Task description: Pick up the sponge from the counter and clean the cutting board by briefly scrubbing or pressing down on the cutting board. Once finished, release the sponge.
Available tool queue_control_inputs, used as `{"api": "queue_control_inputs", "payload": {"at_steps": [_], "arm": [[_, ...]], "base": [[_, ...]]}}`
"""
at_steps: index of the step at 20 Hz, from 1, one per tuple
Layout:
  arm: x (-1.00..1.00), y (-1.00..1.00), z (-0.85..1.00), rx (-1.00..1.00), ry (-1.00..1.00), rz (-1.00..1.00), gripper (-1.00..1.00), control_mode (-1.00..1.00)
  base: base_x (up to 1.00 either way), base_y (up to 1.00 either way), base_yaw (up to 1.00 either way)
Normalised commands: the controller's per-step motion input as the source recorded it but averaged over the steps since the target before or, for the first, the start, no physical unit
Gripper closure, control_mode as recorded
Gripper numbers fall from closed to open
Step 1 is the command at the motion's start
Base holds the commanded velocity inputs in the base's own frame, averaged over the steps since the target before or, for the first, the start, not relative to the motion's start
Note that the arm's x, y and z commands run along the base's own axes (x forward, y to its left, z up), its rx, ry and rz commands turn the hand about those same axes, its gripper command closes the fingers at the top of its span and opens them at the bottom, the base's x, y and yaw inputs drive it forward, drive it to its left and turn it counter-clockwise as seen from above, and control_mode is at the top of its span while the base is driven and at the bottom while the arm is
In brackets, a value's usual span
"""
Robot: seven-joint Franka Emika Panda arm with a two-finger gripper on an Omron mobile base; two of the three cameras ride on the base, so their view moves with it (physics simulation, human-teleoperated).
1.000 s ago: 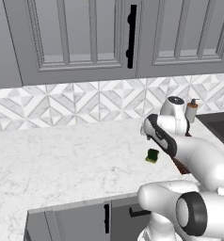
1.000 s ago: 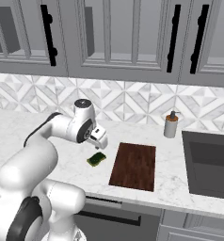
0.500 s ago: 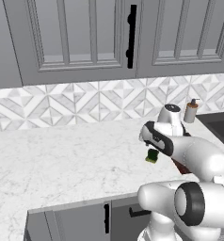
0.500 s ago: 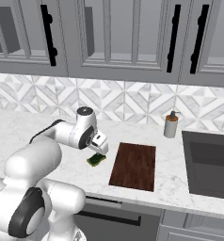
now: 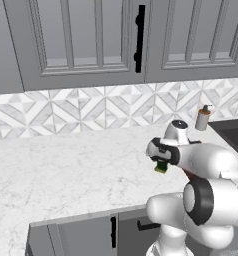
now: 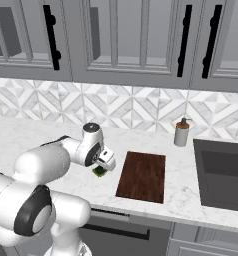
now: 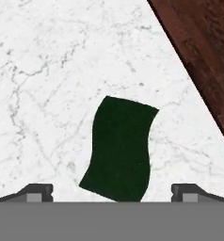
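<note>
The step in hand is the grasp. The sponge [image 7: 119, 149] lies green side up on the white marble tabletop [image 7: 52, 70], just beside the near-left edge of the dark wooden cutting board [image 6: 142, 176] and not touching it. The hand [image 7: 112, 192] hangs low right over the sponge, its two finger tips [image 7: 36, 192] spread wide on either side with nothing between them yet, so it is open and empty. In the hand view the sponge sits between the tips but a little skewed, its long sides not quite square to them. To do this well, I would turn the wrist slightly so the fingers meet the long sides flat, go straight down until the tips bracket the yellow layer, and close gently, since a soft sponge squashes. Then lift clear before crossing to the board.
</note>
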Motion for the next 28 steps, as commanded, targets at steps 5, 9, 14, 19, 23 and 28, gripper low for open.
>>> {"api": "queue_control_inputs", "payload": {"at_steps": [5,9,14,19,23,28], "arm": [[0.13,0.0,-0.2,0.0,0.01,0.0,-1.0,-1.0],[0.08,0.0,-0.18,0.0,0.0,0.0,-1.0,-1.0],[0.1,0.0,-0.27,0.0,0.0,0.0,-1.0,-1.0],[0.21,0.0,-0.28,0.0,0.0,0.0,1.0,-1.0],[0.2,0.0,-0.27,-0.02,0.01,0.0,1.0,-1.0],[0.0,-0.01,-0.12,0.0,0.0,0.01,1.0,-1.0]], "base": [[0.0,0.0,0.0],[0.0,0.0,0.0],[0.0,0.0,0.0],[0.0,0.0,0.0],[0.0,0.0,0.0],[0.0,0.0,0.0]]}}
